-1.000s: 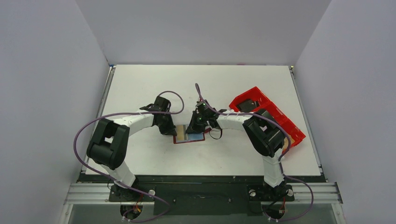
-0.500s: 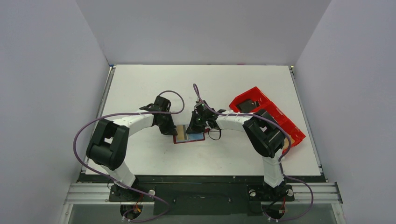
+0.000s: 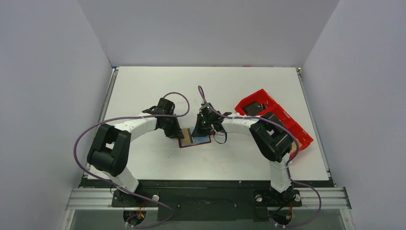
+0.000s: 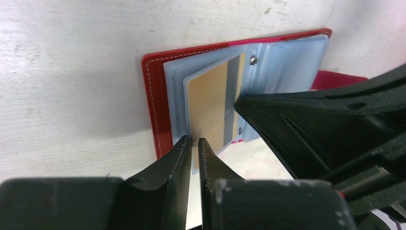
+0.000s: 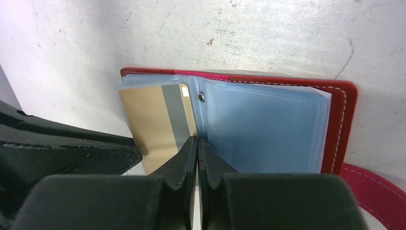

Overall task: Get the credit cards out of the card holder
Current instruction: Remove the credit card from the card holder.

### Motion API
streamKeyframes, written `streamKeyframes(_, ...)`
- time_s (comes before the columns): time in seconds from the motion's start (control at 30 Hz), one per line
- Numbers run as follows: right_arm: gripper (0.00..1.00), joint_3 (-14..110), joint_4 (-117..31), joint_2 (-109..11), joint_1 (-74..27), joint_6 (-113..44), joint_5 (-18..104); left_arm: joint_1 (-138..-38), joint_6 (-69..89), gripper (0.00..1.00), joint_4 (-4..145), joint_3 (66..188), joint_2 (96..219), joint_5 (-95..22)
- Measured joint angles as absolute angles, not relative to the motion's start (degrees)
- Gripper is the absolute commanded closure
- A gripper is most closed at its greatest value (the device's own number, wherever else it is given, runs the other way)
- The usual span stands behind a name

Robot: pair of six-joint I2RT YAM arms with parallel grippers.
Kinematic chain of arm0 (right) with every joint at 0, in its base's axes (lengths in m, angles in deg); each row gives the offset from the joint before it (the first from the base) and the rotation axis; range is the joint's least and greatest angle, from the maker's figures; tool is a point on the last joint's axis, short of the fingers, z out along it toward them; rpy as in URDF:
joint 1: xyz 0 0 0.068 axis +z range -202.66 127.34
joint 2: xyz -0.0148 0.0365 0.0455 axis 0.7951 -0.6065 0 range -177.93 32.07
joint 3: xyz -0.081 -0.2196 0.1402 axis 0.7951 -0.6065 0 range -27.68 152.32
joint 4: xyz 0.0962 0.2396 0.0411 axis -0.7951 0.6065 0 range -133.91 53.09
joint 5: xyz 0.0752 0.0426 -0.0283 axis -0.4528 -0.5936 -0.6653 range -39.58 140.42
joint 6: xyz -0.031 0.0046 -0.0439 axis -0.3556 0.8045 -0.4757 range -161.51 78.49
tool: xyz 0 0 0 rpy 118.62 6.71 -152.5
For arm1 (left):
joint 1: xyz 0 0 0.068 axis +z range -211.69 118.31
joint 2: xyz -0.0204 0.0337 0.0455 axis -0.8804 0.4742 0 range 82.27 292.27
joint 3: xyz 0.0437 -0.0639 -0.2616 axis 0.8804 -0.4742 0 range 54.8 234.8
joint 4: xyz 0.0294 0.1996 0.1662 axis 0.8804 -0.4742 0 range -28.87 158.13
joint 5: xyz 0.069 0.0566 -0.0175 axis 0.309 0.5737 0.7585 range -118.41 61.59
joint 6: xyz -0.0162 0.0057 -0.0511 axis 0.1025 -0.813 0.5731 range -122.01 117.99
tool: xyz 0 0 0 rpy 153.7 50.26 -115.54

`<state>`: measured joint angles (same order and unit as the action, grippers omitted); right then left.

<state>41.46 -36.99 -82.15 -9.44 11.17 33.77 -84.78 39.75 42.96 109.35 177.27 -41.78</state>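
The dark-red card holder (image 3: 184, 143) lies open on the table between both grippers, also in the left wrist view (image 4: 155, 96) and the right wrist view (image 5: 342, 110). A tan card (image 4: 210, 105) with a grey stripe is still inside its clear sleeve, as the right wrist view (image 5: 148, 120) also shows. My left gripper (image 4: 194, 142) is shut on that card's near edge. My right gripper (image 5: 197, 140) is shut, its tips pressed on the holder at the spine. The other sleeves (image 5: 263, 127) look light blue; I cannot tell a blue card apart from them.
A bright red plastic tray (image 3: 273, 120) stands right of the holder, under the right arm. The holder's maroon strap (image 5: 378, 196) lies on the table beside it. The box's walls close in at left, right and back.
My left gripper has edged a little towards the holder. The holder and the right gripper stay about where they were.
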Motion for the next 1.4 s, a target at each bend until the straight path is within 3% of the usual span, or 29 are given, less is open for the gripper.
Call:
streamKeyframes(0.5, 0.99, 41.55, -36.29, -81.71, -9.44, 10.32, 34.6, -86.62, 41.45, 0.92, 45.7, 112.89, 175.98, -46.69)
streamKeyframes(0.7, 0.87, 41.25, -33.04, -79.7, -9.85, 10.17, 36.53, -87.19, 41.78, 0.92, 45.7, 114.66, 176.16, -46.65)
streamKeyframes(1.03, 0.81, 40.26, -29.84, -72.64, -11.52, 10.17, 39.17, -88.69, 42.04, 0.91, 45.83, 115.84, 180.11, -46.61)
streamKeyframes(1.07, 0.78, 40.22, -29.76, -72.18, -11.62, 10.13, 39.35, -88.94, 42.17, 0.9, 45.83, 115.95, 180.44, -46.56)
streamKeyframes(1.2, 0.66, 40.35, -28.14, -71.44, -11.25, 8.62, 41.42, -89.33, 42.55, 0.7, 44.14, 117.24, 180.68, -43.28)
streamKeyframes(1.4, 0.54, 43.93, -21.95, -72.18, -6.55, 4.84, 46.71, -83.8, 43.42, 0.61, 41.08, 116.23, 177.49, -37.36)
